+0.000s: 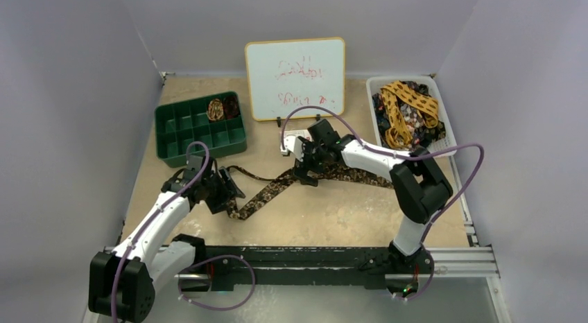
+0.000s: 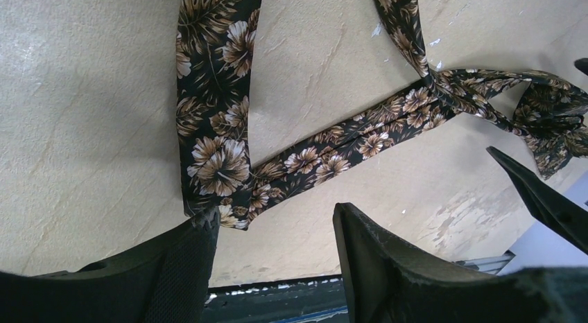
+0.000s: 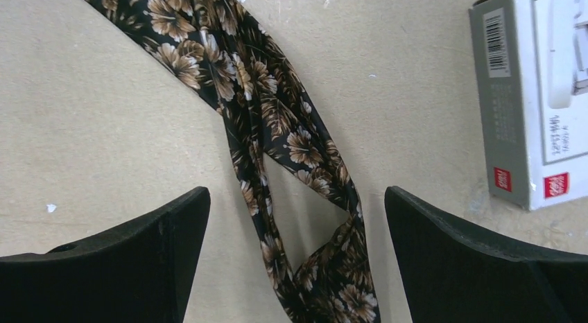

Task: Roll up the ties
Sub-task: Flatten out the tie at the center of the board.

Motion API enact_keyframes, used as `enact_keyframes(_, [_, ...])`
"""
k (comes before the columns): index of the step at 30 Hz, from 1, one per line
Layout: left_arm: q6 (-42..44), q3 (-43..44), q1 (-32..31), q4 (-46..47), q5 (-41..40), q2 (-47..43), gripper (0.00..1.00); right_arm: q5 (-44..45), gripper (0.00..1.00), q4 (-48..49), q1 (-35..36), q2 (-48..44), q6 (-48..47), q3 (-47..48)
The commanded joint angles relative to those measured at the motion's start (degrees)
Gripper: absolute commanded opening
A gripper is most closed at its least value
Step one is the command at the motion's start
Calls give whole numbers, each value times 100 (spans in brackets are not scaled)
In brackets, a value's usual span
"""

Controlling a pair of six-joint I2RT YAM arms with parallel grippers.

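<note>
A dark tie with a brown flower print lies unrolled across the table, running from my left gripper to the right past my right gripper. In the left wrist view a folded bend in the tie lies just beyond the left fingertip, and my left gripper stands open with bare table between the fingers. My right gripper hangs wide open over a twisted, looped stretch of the tie, gripping nothing. Rolled ties sit in the green tray.
A white basket at the back right holds a heap of yellow and dark ties. A whiteboard stands at the back middle. A small white box lies just in front of it, close to my right gripper.
</note>
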Motion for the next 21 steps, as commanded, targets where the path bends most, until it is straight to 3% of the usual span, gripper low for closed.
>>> enact_keyframes(1, [122,177,1,71,49,-60,60,224,97,-187,40,312,-196,378])
enact_keyframes(4, [82,159,-3,65,31,-103,60,287,84,-285,47,558,-12,590])
enact_keyframes(9, [88,222,1,-23,-51,-164,60,344,46,-433,47,545,295,495])
enact_keyframes(12, [95,263,-3,-41,-134,-152,60,36,28,-589,46,327,724,295])
enact_keyframes(18, [28,247,1,62,-332,-10,60,-1481,3,-2186,25,435,2458,740])
enact_keyframes(21, [105,274,1,65,-372,52,60,-1990,0,-2835,-52,802,2699,729])
